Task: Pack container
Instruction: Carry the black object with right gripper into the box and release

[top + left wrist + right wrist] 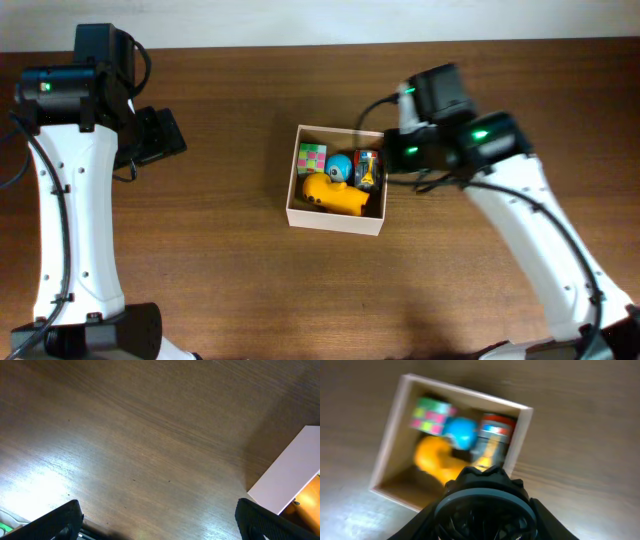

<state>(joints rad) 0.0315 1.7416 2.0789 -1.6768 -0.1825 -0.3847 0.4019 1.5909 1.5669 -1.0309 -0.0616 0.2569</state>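
**Wood table (220, 250), packing about done**

Container (334, 222) sits mid-table with a yellow toy (335, 195), blue ball (339, 166), cube (312, 157) and can (367, 170) inside. Left gripper (162, 522) is spread open, well apart. Right gripper (395, 160) hovers at its right wall, and I can't tell its grip. Next, I'd guess: reach down into the container.

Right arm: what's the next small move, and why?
Probably lower the right gripper toward the yellow toy: the white-walled square cardboard container already holds several toys, and none shows loose on the brown wooden table.
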